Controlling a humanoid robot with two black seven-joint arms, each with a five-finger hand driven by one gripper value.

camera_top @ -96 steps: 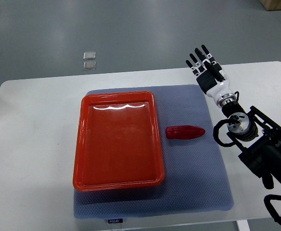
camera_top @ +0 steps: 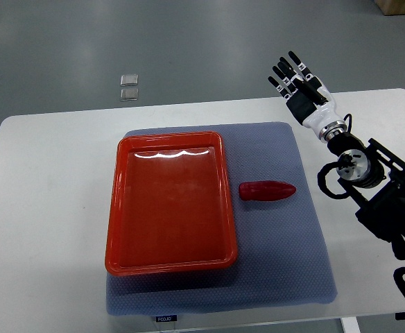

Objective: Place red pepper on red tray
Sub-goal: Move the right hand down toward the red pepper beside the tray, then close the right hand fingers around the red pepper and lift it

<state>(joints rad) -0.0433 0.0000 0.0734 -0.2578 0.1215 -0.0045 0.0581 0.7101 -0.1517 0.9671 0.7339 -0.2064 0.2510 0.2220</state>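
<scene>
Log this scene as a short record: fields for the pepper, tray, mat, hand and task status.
pepper: red pepper lying on its side on the mat, right of the tray, not touching it
tray: red tray, holds nothing, on the mat's left part
mat: blue-grey mat on the white table
right hand: right hand at the table's far edge, fingers spread, holding nothing, well apart from the pepper
left hand: not in view
status: pepper not yet grasped or on the tray
</scene>
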